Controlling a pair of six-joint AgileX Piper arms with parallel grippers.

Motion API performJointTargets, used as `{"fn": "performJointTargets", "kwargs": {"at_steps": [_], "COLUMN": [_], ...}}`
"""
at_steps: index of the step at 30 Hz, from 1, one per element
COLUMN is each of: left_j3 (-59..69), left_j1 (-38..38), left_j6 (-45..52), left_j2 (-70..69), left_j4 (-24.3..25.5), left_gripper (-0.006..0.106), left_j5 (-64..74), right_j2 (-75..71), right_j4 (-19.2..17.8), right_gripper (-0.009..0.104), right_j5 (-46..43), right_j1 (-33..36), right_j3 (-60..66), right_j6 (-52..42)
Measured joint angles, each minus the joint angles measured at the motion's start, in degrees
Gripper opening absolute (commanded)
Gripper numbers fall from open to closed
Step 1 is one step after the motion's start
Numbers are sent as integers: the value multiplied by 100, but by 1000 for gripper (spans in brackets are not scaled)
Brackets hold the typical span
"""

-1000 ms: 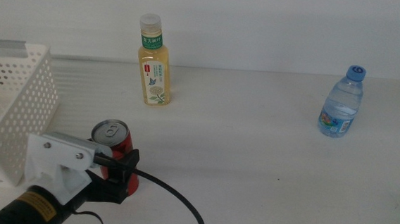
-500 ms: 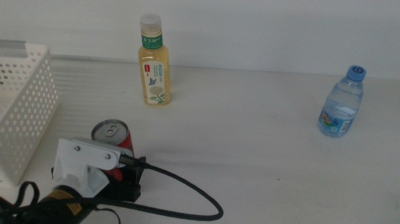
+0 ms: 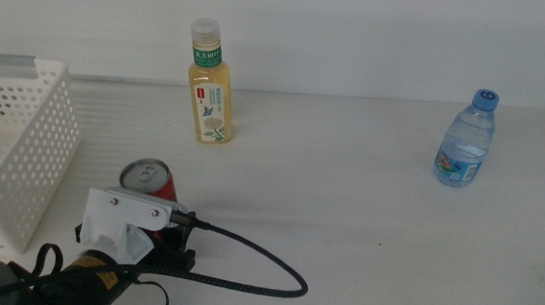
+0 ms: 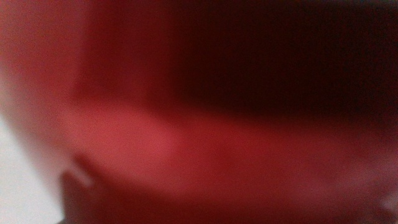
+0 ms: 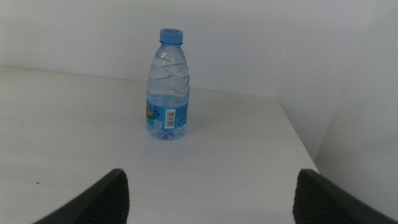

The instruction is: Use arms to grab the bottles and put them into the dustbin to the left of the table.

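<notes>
Since the red can (image 3: 147, 180) sits nearest the dustbin (image 3: 13, 154), left end effector (image 3: 165, 251) is on it; grip unclear. Right end effector (image 5: 208, 196) waits spread.

You had a red can (image 3: 151, 182) with a silver top, filling the left wrist view as a red blur. Yellow-drink bottle (image 3: 210, 84): white cap, green label. Water bottle (image 5: 168, 85): clear, blue cap, blue-patterned label. Dustbin (image 3: 13, 144) was white, dotted with round holes. Table (image 3: 347, 187) plain white. Right gripper (image 5: 208, 196) jaws dark.
</notes>
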Motion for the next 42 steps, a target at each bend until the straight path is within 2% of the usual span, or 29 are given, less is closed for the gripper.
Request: {"fn": "performJointTargets", "kwargs": {"at_steps": [4, 5, 6, 12, 16, 24, 32, 37, 42], "left_j3": [0, 0, 0, 197, 197, -396, -2234, -3020, -3261], "left_j1": [0, 0, 0, 0, 0, 124, 748, 1019, 1068], "left_j6": [-104, -104, -98, -92, 6, 504, 783, 789, 375], "left_j2": [0, -6, -30, -719, -1581, -3246, -3901, -3901, -3966], "left_j4": [-15, -15, -15, -21, -95, -301, -297, -200, -58], "left_gripper": [16, -1, -5, -5, -5, -5, -5, -5, -5], "left_j5": [-5, -5, 21, 420, 1348, 4617, 8609, 9965, 10495], "right_j2": [0, 0, 0, 0, 0, 0, 0, 0, 0], "right_j4": [0, 0, 0, 0, 0, 0, 0, 0, 0], "right_gripper": [95, 95, 95, 95, 95, 95, 95, 95, 95], "right_j5": [0, 0, 0, 0, 0, 0, 0, 0, 0], "right_j1": [0, 0, 0, 0, 0, 0, 0, 0, 0], "right_j3": [0, 0, 0, 0, 0, 0, 0, 0, 0], "right_j6": [0, 0, 0, 0, 0, 0, 0, 0, 0]}}
